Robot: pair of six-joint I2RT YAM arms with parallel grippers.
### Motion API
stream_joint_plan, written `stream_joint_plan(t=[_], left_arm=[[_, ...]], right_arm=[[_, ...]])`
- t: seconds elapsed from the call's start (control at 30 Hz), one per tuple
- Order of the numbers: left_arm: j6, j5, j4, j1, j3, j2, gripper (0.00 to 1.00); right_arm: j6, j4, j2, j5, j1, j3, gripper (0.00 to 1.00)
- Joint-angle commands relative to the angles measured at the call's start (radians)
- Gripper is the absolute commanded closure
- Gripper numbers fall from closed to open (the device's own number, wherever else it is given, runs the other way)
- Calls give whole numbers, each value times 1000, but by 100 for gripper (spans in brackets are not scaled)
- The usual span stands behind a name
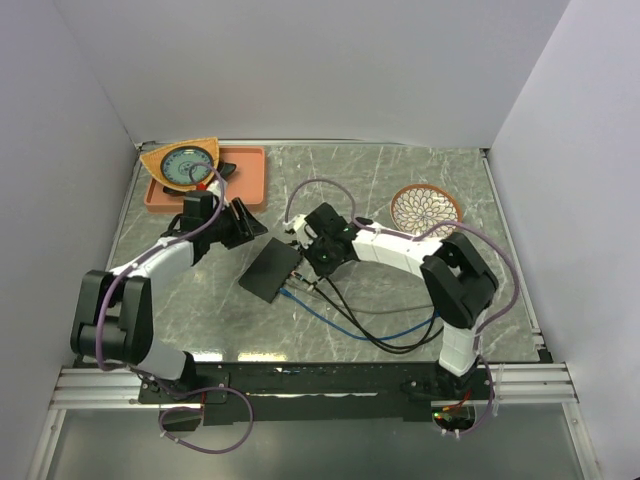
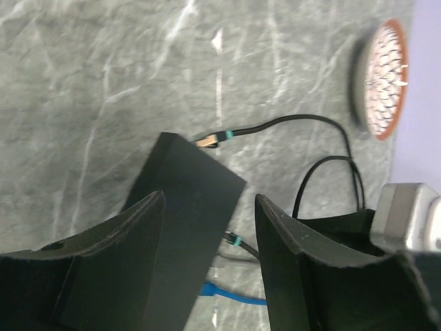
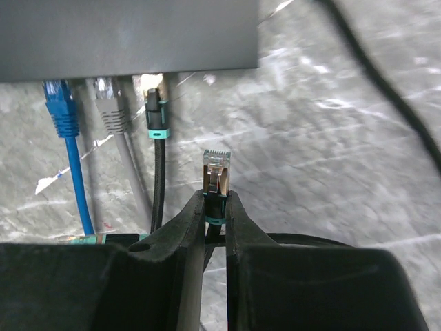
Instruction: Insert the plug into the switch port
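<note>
Right wrist: plug [image 3: 217,170] lies along right pincer [image 3: 216,203], tip toward switch [image 3: 131,34]

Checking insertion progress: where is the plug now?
Right wrist view: the plug is clamped in the right gripper, short of the black switch, right of the plugged-in black cable.

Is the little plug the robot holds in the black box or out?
Out. The plug, pinched in the right hand, stops short of the box; table shows between.
</note>
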Motion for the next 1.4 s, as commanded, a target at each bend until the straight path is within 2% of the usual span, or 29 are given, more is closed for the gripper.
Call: stream_joint_plan(t=[0.0,0.17,0.3,0.5,1.37], left_arm=[[49,-33,8,4,30,59,40],[74,-33,37,4,19,127,42],[109,-1,55,1,16,168,47],[145,-47,29,-34,21,214,49],[166,-70,14,-45,16,254,55]], right_arm=[[-53,-86,64,-65,0,69,100],[-56,-132,121,-61,4,132,100],[-56,-178,178,-58,4,195,100],[-59,-218,207,-75,6,233,100],[-56,-271,322,-33,4,383,100]])
